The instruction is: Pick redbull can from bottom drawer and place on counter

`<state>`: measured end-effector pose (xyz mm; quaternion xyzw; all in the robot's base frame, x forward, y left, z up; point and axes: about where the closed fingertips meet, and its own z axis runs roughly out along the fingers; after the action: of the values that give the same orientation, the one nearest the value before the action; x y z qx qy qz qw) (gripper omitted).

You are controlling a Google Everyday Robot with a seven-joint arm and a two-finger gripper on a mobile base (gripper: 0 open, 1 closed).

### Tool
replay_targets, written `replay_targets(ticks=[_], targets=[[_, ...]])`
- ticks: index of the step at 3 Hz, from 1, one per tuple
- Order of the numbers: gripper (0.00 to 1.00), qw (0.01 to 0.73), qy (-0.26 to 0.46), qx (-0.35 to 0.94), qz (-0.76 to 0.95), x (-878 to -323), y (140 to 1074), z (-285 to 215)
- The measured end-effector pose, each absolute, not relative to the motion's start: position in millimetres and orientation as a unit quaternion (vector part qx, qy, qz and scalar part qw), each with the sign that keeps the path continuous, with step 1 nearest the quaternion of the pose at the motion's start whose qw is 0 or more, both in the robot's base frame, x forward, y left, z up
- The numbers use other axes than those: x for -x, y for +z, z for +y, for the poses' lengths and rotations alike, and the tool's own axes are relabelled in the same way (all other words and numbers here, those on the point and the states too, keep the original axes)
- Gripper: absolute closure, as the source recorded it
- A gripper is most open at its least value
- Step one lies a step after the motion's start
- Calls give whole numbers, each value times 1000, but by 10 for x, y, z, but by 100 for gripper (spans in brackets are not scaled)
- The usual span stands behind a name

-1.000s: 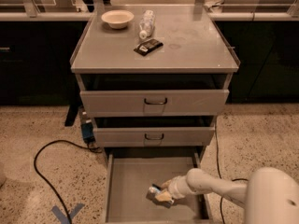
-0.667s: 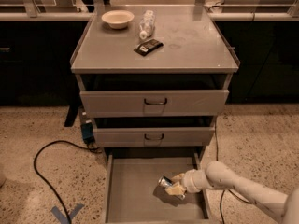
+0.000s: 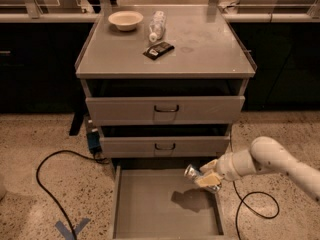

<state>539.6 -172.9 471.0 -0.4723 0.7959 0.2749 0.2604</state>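
Note:
The redbull can (image 3: 193,173) is a small shiny silver can, held tilted above the right side of the open bottom drawer (image 3: 150,209). My gripper (image 3: 205,177) is shut on the can, with pale fingers (image 3: 209,180) around it, and the white arm reaches in from the right. The can casts a shadow on the drawer floor below it. The grey counter (image 3: 200,49) lies well above, at the top of the cabinet.
On the counter stand a pale bowl (image 3: 125,20), a clear plastic bottle (image 3: 157,25) lying down, and a flat black packet (image 3: 158,49). The two upper drawers (image 3: 165,109) stick out slightly. A black cable (image 3: 47,184) loops on the floor at left; another lies at right.
The gripper has lifted the can off the drawer floor and moved it up and to the right. The arm has drawn back to the right.

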Motion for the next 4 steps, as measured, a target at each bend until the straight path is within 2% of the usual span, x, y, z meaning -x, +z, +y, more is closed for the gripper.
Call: replay_targets(ticks=[2,4], targets=[[100,278,264,541,748,-5423,6509,-1534],[100,284,261,541,747,-5463,6608,-1524]])
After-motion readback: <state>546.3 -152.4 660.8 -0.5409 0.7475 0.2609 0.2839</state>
